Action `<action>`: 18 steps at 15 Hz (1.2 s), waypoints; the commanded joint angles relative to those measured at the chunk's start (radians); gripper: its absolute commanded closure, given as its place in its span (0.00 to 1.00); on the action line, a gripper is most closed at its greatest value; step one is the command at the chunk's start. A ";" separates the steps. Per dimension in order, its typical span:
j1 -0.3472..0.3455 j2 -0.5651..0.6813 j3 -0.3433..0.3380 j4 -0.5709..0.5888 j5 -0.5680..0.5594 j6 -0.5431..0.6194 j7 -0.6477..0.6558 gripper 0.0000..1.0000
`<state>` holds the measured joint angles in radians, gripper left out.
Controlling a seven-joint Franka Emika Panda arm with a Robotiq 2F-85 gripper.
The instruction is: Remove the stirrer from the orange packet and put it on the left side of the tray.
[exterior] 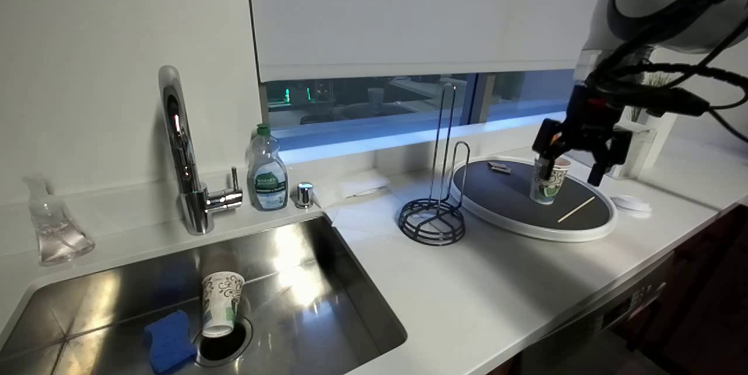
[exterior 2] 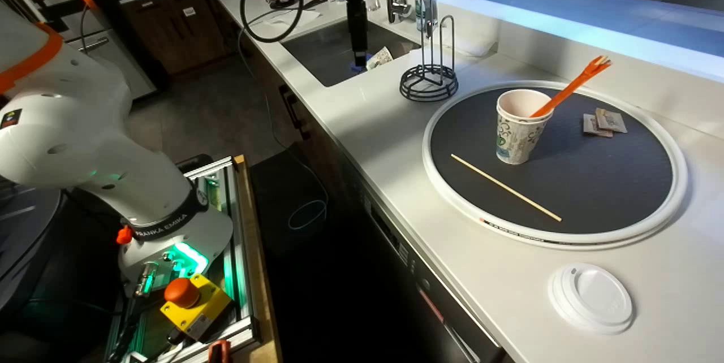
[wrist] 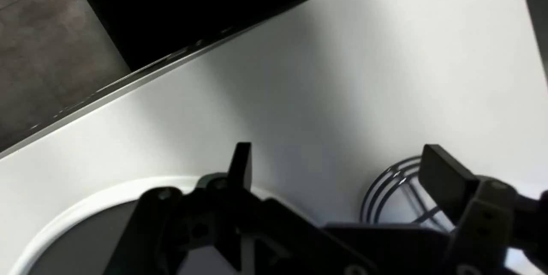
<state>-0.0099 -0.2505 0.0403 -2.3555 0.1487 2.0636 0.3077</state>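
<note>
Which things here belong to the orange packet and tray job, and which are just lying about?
For the job:
fingers
orange packet
cup holding it
tray
possible stirrer, loose on the tray

Lying about:
sachets
white lid
wire stand
green-capped bottle
sponge
sink cup

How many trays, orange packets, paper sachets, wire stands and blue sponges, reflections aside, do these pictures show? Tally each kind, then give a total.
Tray: 1
Orange packet: 1
Paper sachets: 2
Wire stand: 1
Blue sponge: 1
Total: 6
</note>
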 commanded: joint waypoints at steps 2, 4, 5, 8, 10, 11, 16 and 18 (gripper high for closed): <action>-0.091 0.117 -0.102 0.147 -0.061 0.050 -0.082 0.00; -0.104 0.166 -0.123 0.213 -0.100 0.076 -0.141 0.00; -0.107 0.191 -0.131 0.245 -0.116 0.089 -0.166 0.00; -0.106 0.261 -0.143 0.328 -0.122 0.125 -0.206 0.00; -0.104 0.225 -0.142 0.293 -0.107 0.113 -0.189 0.00; -0.104 0.241 -0.142 0.310 -0.107 0.114 -0.193 0.00; -0.107 0.277 -0.146 0.325 -0.139 0.185 -0.141 0.00; -0.113 0.309 -0.154 0.341 -0.144 0.268 -0.163 0.00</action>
<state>-0.1175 0.0117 -0.1020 -2.0330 0.0349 2.2367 0.1379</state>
